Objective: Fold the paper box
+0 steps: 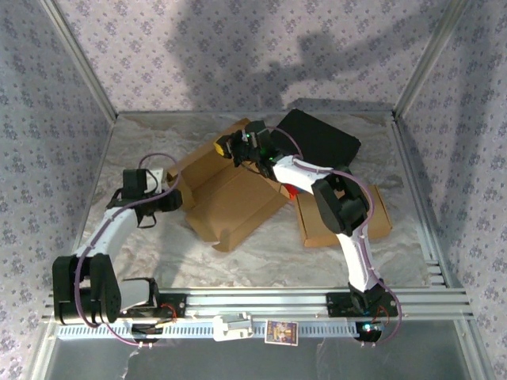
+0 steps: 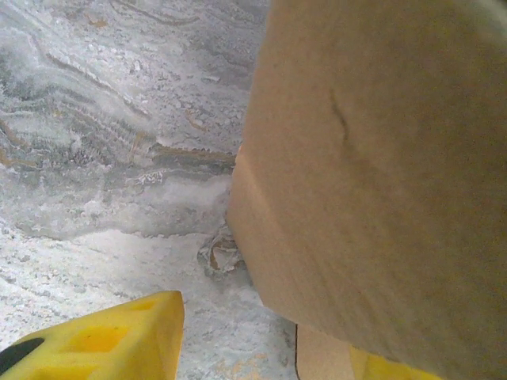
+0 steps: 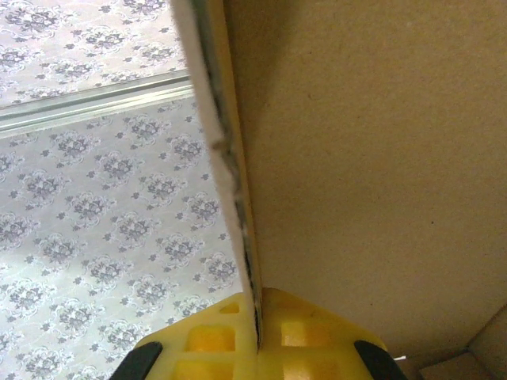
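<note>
Marble-print tabletop point(image 1: 261, 265), floral walls. Near rail: small card point(image 1: 281, 332). Left gripper point(image 2: 269, 336) half-open, yellow fingers either side of paper box point(image 1: 238, 202) left wall, one finger clear of cardboard, no clamp. Box mid-table, open, partly formed. Second flat cardboard point(image 1: 376, 218) to its right. Right gripper point(image 3: 257, 317) pinched tight on rear flap point(image 3: 356, 158) edge, box far side. Black case point(image 1: 321, 134) behind. Risk: thin edge pinch slips or tears flap; unclamped left side lets box slide or skew during fold.

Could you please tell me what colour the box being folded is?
The box is plain brown cardboard, shown best in the top external view.
</note>
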Motion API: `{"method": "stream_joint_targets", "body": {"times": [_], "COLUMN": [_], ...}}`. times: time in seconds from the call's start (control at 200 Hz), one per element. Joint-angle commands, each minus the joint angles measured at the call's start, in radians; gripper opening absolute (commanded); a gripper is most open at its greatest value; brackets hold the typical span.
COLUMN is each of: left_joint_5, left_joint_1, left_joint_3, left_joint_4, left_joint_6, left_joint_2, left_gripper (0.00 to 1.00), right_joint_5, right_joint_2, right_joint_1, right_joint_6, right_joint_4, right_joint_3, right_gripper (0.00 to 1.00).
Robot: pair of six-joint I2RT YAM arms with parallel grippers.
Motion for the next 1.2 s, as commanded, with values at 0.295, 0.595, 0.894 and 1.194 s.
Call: {"method": "stream_joint_targets", "body": {"times": [0.295,0.595,0.894,1.194], "left_joint_5": [-0.188,-0.243,-0.368,-0.48], "left_joint_1": [-0.099,-0.155,-0.216,-0.278], "left_joint_3": [-0.003,0.017,0.018,0.093], "left_joint_4": [0.192,0.18,0.196,0.16], "left_joint_6": [-0.105,-0.154,-0.219,-0.266], "left_joint_2": [0.039,0.067,0.086,0.176], "left_gripper": [0.52,0.46,0.33,0.17], "right_joint_5": [0.018,0.019,0.024,0.024], "right_joint_2": [-0.024,-0.021,-0.023,-0.03], "right_joint_1": [0.024,0.025,0.031,0.035], "right_joint_6": [0.01,0.009,0.022,0.031], "right_joint_4": [-0.038,-0.047,-0.04,-0.056], "right_joint_3": [-0.071,-0.068,-0.073,-0.068], "right_gripper": [0.0,0.0,0.0,0.0]}}
